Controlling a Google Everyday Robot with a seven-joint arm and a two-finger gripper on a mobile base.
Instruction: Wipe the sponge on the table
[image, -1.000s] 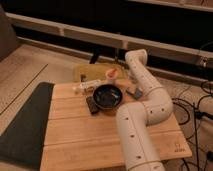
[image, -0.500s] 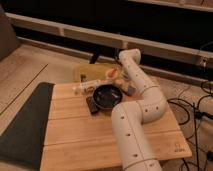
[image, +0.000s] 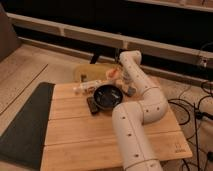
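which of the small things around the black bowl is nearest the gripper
The blue-grey sponge, just right of the black bowl, where the gripper hangs. The black bar and long white object lie on the bowl's left.

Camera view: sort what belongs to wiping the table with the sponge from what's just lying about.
Job: sponge; table; gripper, shut, over the table's far edge.
Lying about: black bowl; black bar; long white object; dark grey mat; yellowish board.
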